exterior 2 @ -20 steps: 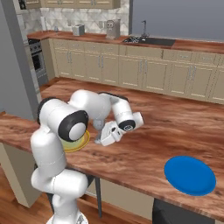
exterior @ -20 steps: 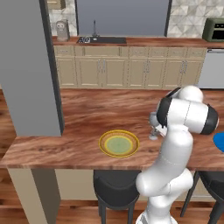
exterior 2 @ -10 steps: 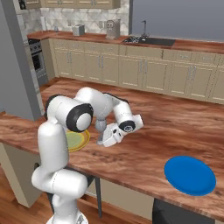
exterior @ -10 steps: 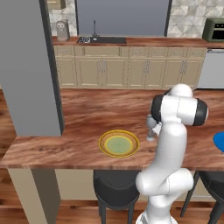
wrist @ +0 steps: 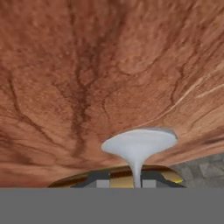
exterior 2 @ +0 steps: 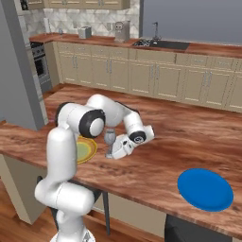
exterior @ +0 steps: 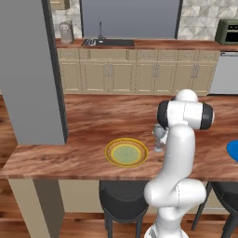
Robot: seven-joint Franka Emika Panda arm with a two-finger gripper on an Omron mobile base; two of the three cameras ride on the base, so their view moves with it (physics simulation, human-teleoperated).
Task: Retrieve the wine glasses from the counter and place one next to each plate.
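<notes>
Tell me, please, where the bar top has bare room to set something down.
Bare wood lies between the gripper and the blue plate, and along the far half of the bar top toward the cabinets. It is crowded where the wine glass stands beside the yellow-rimmed plate with the hand against it.
</notes>
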